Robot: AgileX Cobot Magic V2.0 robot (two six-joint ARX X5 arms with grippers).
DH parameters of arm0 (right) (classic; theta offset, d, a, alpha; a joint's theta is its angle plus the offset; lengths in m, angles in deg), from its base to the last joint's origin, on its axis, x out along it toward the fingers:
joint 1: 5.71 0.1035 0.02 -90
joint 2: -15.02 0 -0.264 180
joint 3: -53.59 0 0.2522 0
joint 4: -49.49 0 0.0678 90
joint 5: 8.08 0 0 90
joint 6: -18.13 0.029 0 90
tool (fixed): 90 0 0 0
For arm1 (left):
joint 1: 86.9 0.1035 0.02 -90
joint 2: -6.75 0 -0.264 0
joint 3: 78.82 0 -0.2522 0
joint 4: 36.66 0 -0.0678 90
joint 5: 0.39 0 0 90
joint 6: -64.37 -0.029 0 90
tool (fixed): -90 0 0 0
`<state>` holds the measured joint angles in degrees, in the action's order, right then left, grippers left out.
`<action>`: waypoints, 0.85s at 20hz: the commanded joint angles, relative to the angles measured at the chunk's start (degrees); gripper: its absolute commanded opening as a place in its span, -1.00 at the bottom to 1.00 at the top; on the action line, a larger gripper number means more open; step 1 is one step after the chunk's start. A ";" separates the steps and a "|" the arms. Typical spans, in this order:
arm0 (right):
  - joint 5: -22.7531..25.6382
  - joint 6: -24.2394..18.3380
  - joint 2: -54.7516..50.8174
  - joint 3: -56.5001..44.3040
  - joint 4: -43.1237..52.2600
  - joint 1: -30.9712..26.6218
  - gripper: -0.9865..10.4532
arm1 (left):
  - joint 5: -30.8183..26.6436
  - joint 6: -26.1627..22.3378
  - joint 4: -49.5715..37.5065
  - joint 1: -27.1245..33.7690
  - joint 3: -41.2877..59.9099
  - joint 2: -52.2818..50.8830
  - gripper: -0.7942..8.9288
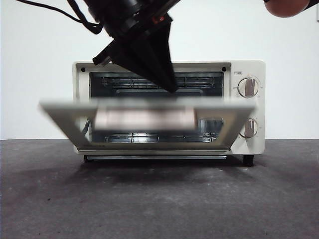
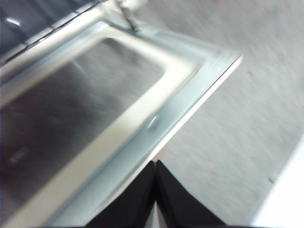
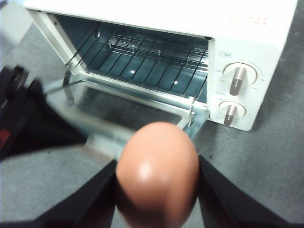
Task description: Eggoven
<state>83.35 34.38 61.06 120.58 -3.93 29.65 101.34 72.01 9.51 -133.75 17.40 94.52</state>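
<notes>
The left gripper, fingers pressed together, sits at the toaster oven's half-open door (blurred). The right gripper clamps the egg above the surface.

I see the toaster oven on the table, its door lowered forward, my left gripper above it, and the egg between my right gripper's jaws, before the oven's opening.

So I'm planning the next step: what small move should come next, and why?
Probably the left claw should finish lowering the oven door. The door hangs only partly open and blurred, the rack is exposed, and the right claw holds the egg off to the side.
</notes>
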 commanded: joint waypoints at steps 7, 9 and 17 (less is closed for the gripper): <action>-2.19 -0.79 10.08 0.87 7.10 0.39 -0.82 | -7.72 2.08 2.25 0.37 -0.22 -14.86 -0.82; -3.85 -0.55 14.21 0.87 11.15 0.22 -0.82 | -7.72 2.60 2.29 1.81 1.66 -20.28 -0.82; -5.86 -0.07 33.22 0.87 29.22 -0.81 -0.82 | -7.45 6.86 2.73 12.00 20.04 -42.91 -0.82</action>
<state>77.43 34.42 93.95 120.58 24.94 28.55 93.88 77.87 12.96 -121.42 38.12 51.35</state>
